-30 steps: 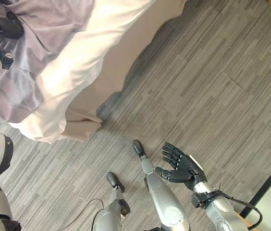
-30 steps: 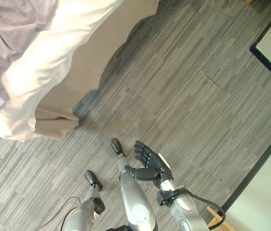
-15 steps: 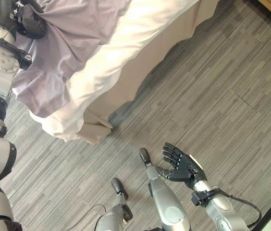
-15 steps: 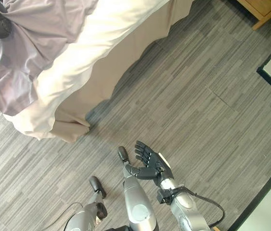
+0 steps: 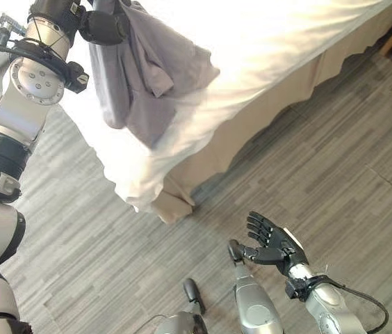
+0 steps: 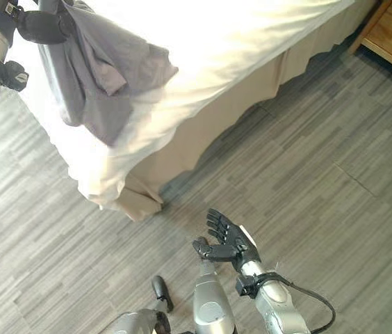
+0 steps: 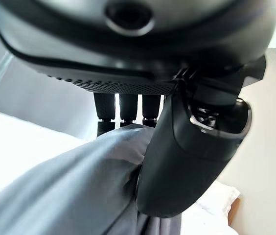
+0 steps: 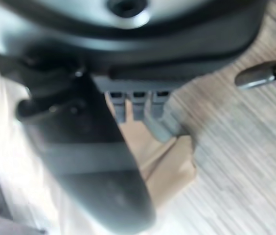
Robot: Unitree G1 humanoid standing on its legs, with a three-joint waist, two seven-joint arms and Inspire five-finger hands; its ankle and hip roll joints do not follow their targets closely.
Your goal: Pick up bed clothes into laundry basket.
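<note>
While left robot hand (image 5: 102, 24) pinches crumpled grey cloth (image 5: 147, 76), folds hang.

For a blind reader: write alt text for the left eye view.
The left robot hand grips a grey cloth that hangs bunched over the white sheet at the bed's corner. The right robot hand hovers open and empty above the grey floor, beside the tan bed skirt.

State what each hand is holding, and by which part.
The left hand has its fingers and thumb closed on a bunched top fold of the grey garment, which hangs down over the bed. The right hand is open over the floor, holding nothing.
</note>
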